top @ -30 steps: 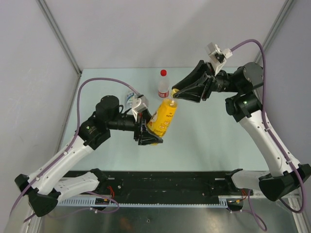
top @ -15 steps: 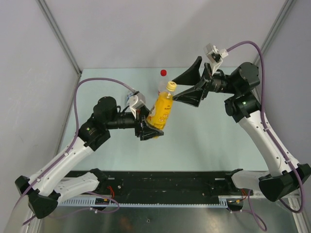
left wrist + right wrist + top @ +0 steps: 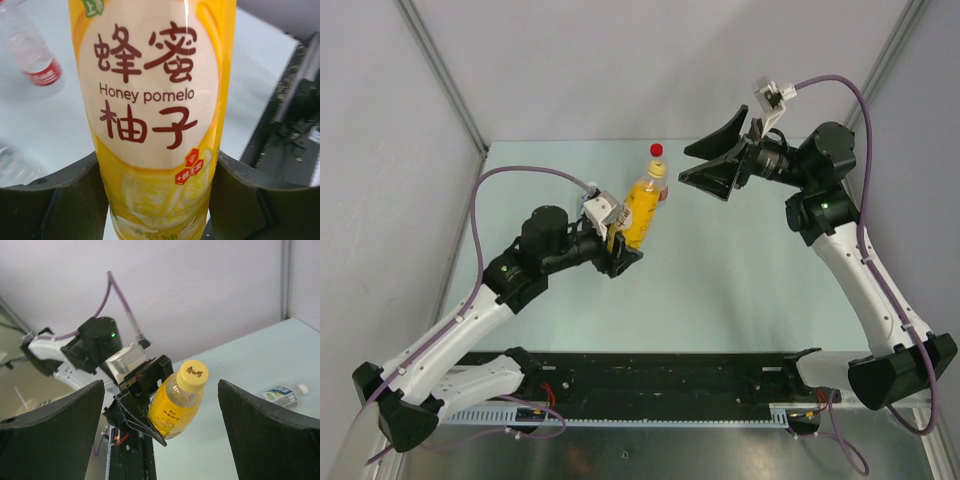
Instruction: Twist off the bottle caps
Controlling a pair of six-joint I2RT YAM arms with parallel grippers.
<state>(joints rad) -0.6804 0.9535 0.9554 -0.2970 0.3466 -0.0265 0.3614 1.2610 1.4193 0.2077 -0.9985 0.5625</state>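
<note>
Holding the yellow-orange bottle (image 3: 640,212) in the left claw (image 3: 620,256), right claw (image 3: 708,163) off it.
Left claw is clamped on the bottle's lower body. The bottle is tilted with its neck toward far right, and the yellow cap (image 3: 658,170) is on. Red cap (image 3: 657,150) sits just beyond it, with its bottle mostly hidden. The blue-white label bottle (image 3: 280,394), white cap (image 3: 300,388) on, lies on its side on the surface (image 3: 740,270). Right claw gapes wide and empty just right of the yellow cap, not touching.
</note>
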